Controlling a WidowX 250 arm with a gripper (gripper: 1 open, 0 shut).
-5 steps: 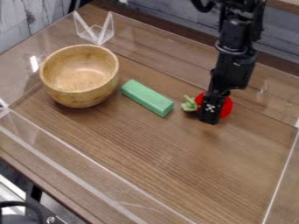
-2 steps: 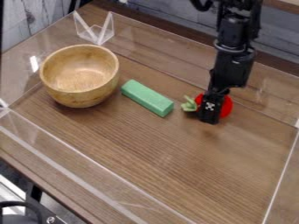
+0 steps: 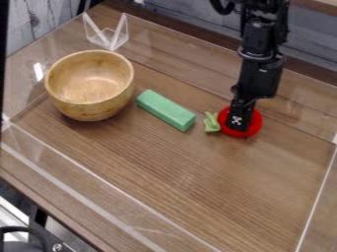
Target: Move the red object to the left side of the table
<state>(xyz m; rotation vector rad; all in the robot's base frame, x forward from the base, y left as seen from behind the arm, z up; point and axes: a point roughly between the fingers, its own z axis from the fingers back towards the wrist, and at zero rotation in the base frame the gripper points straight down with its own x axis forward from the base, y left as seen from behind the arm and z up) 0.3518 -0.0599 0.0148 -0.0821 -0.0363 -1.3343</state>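
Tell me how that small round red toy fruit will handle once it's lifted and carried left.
The small round red toy fruit looks rounded, so it may roll if released carelessly. It seems small enough to be light. The gripper is shut on it from above; a smooth curved surface could slip.

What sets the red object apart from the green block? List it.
The red object is round and small; the green block is long, flat and rectangular. The red object sits under the hand, which is shut on it; the green block lies free, untouched. Both rest on the table, right of the wooden bowl.
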